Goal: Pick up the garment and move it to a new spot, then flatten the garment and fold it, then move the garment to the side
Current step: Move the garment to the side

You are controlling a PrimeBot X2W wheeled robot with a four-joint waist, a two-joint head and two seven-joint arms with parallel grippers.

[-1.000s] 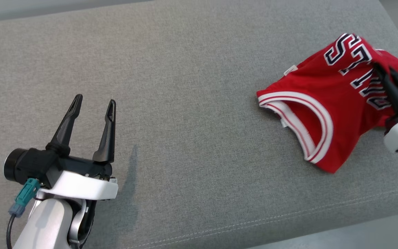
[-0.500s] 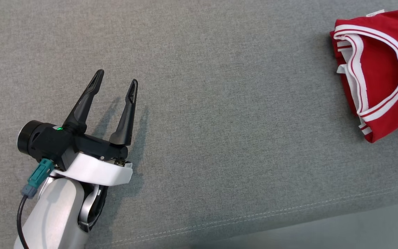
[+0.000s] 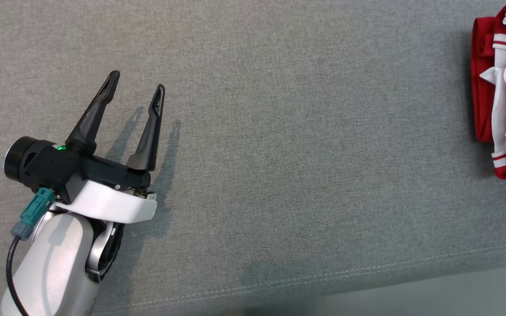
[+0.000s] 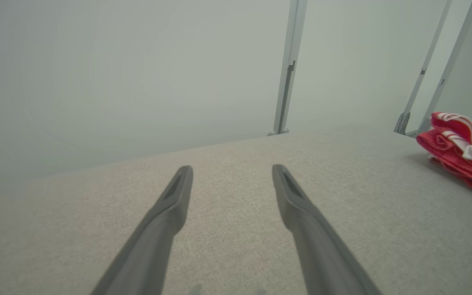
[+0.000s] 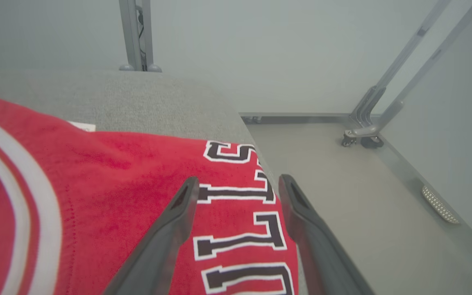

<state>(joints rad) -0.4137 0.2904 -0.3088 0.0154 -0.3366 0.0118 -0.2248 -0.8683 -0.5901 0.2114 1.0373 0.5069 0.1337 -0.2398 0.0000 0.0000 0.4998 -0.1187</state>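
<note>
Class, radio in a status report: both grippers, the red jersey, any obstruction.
Left gripper open, over grey cushion. Right gripper open above jersey. Jersey folded near cushion edge. No obstruction seen.

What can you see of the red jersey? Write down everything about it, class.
The red jersey looks like soft knit cloth, with white-and-red striped trim, black white-outlined lettering and a small white label. It lies folded over itself near the edge of the grey upholstered surface and rests on it. The right gripper has its fingers spread over the lettering. Whether they touch the cloth cannot be told.
</note>
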